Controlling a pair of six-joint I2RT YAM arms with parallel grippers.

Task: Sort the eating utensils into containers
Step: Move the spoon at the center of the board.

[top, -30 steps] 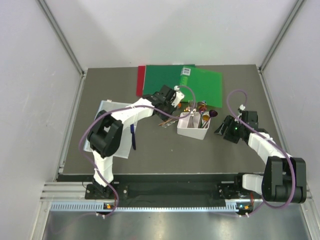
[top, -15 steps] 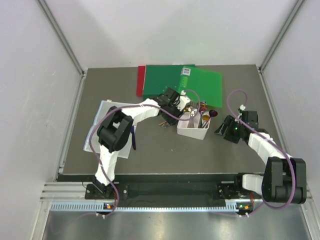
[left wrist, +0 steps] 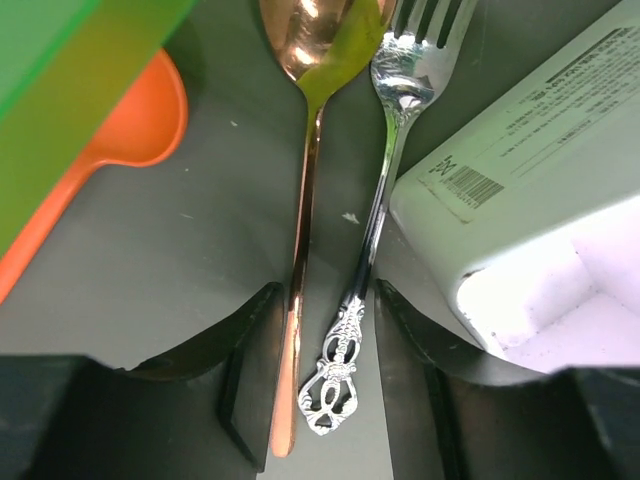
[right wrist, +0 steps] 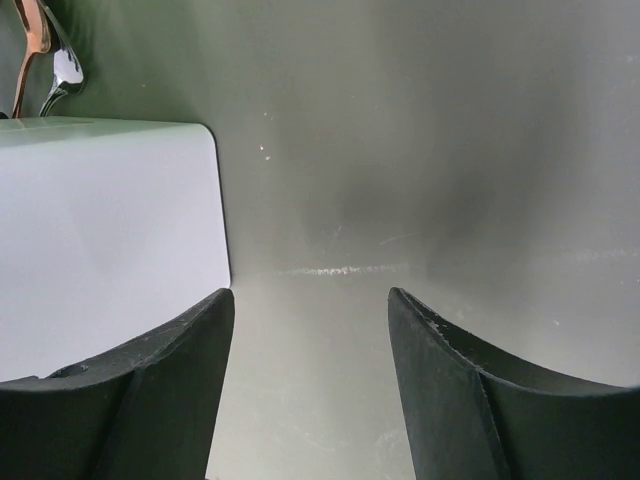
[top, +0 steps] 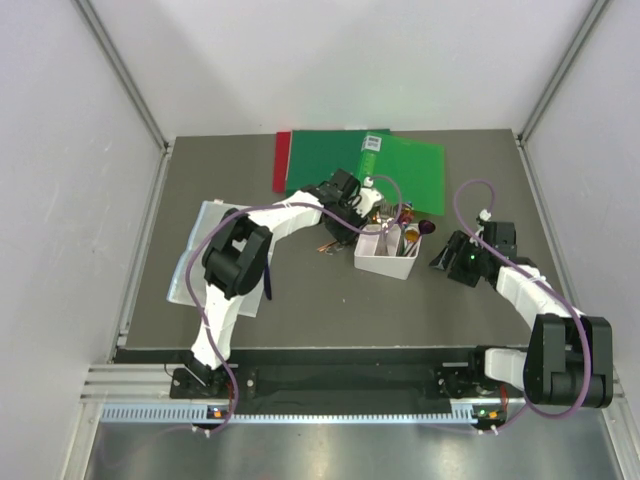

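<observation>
In the left wrist view a copper spoon [left wrist: 305,150] and a silver fork [left wrist: 395,120] with an ornate handle lie side by side on the dark table. My left gripper [left wrist: 328,300] is open and straddles both handle ends, its left finger right against the spoon. An orange spoon [left wrist: 130,130] lies to the left. The white bin [left wrist: 540,200] is at the right. From above, my left gripper [top: 362,205] sits just left of the bin [top: 385,262], which holds several utensils. My right gripper [top: 445,255] is open beside the bin's right wall [right wrist: 110,230], holding nothing.
A green folder [top: 400,170] and a red folder [top: 281,160] lie at the back. A clear plastic sheet [top: 200,250] lies at the left with a dark blue utensil [top: 266,275] at its edge. More utensils [top: 425,226] lie behind the bin.
My left arm has swung right, bringing its gripper closer to the bin and over the spoon and fork. The right arm has not moved.
</observation>
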